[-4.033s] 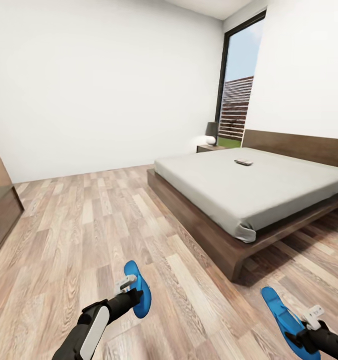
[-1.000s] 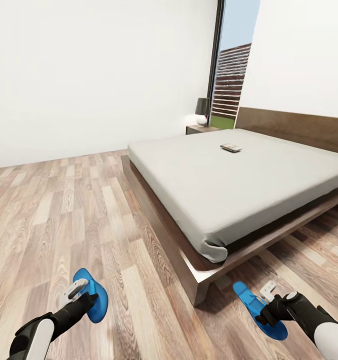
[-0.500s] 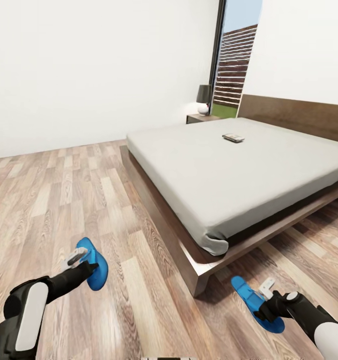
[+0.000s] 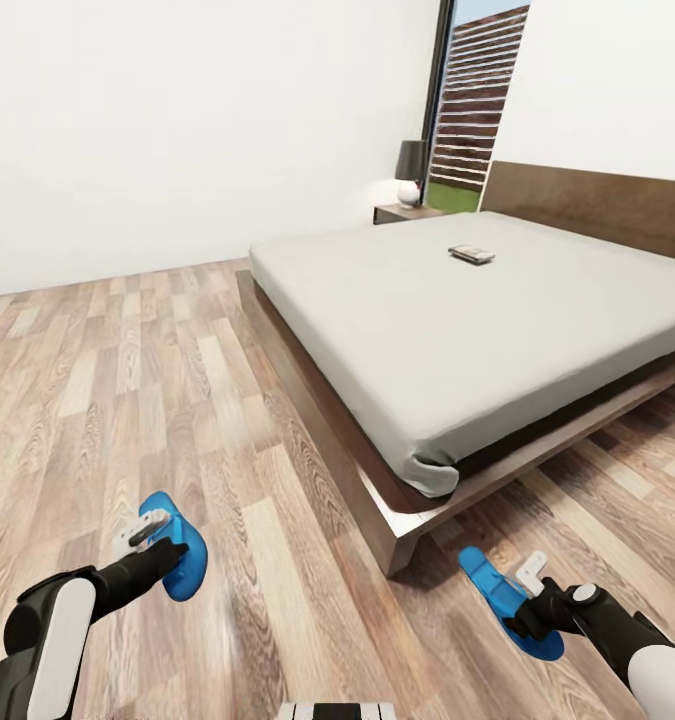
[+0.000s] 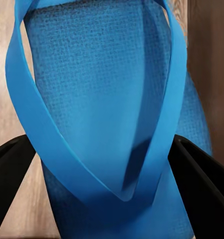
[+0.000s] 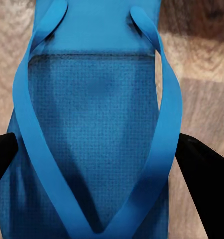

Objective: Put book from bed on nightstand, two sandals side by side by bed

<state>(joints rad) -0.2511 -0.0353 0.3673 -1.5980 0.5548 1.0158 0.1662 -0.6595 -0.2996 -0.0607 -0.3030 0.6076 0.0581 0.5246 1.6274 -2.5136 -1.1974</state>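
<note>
The bed (image 4: 457,330) is seen nearer than before; each sandal (image 4: 177,550) (image 4: 502,598) is held clamped in a tool (image 4: 157,545) (image 4: 532,605) near its foot corner.

The bed (image 4: 497,330) runs off the head view's right edge, its far corner and part of the headboard cut off. The book (image 4: 472,254) on the mattress is too small for its cover to be read. The nightstand (image 4: 405,212) is partly hidden behind the bed. In both wrist views the black fingers (image 5: 10,172) (image 6: 204,172) are cut by the frame edges, tips in view beside each sandal's straps.
</note>
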